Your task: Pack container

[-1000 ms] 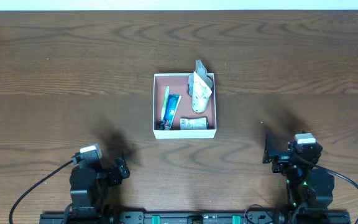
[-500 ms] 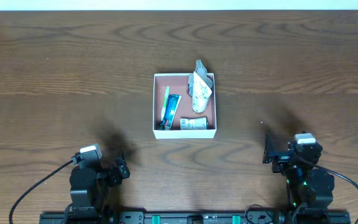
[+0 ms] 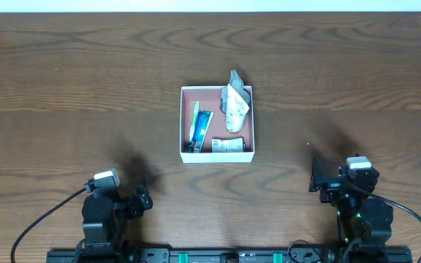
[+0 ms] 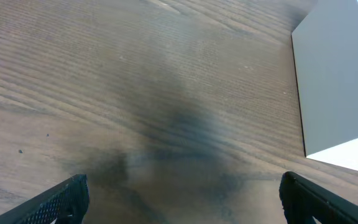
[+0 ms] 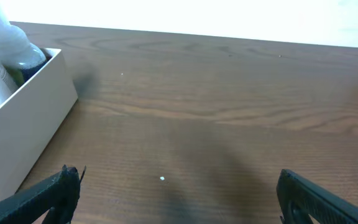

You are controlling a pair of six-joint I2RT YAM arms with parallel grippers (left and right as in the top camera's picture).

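Two robot arms sit at the bottom edge of the overhead view, one in each lower corner, on a dark wooden table (image 3: 64, 73). Both are well apart from the container (image 3: 217, 156), a square, shallow, white-walled box with a pink-brown inside that stands just above the middle of the frame.

Five toiletries lie inside the box. A green toothbrush (image 3: 194, 120) runs along its left side, with a blue-green sachet (image 3: 204, 127) just beside it. A small white tube (image 3: 229, 145) lies across the bottom right corner. A white patterned pouch (image 3: 234, 104) fills the upper right corner, a grey-blue item behind it poking over the top wall.

The left gripper (image 3: 142, 198) holds nothing; in its wrist view the two dark fingertips sit at opposite lower corners, spread wide, with the box's white wall at the right edge. The right gripper (image 3: 316, 175) is likewise spread wide and empty, with the box at the left edge of its wrist view.
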